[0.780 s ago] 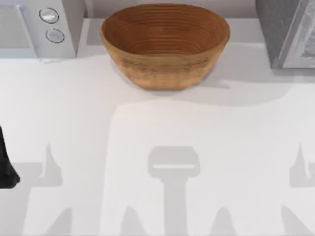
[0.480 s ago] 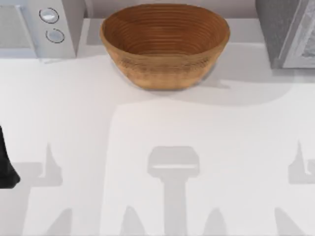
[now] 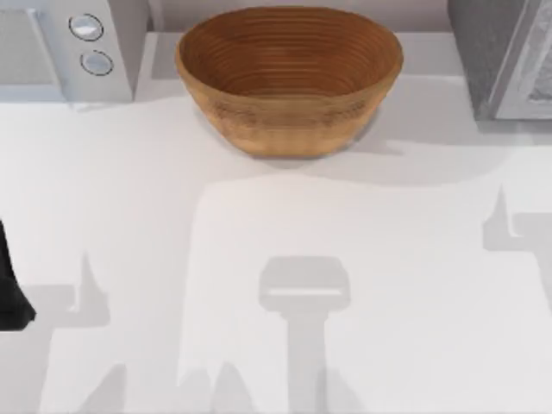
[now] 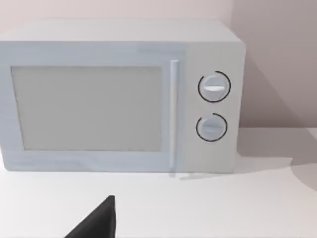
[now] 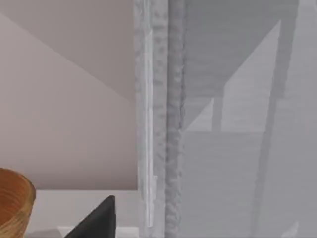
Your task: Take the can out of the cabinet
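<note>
Top view showed a white table (image 3: 129, 216) with a microwave (image 3: 60, 47) at its far left, a woven wooden bowl (image 3: 289, 78) in the middle of the far edge, and a grey cabinet (image 3: 500, 56) at the far right. The left arm (image 3: 10, 289) sat as a dark shape at the table's left edge, well apart from everything, which read as parked so the working side stayed free. Its wrist camera faced the microwave (image 4: 119, 96) squarely, door shut, with one dark fingertip of the left gripper (image 4: 96, 223) poking into the picture; whether those fingers were open or closed I could not tell. The right wrist camera looked straight at the cabinet (image 5: 223, 119), its front edge running upright through the picture and shadows across its plain grey face. The bowl's rim (image 5: 15, 203) showed off to one side, and a dark tip of the right gripper (image 5: 96, 223) likewise gave no clue to its fingers. That aim suggested the right arm was lining up on the cabinet to reach in. The can was presumably inside, though I could not make it out.
</note>
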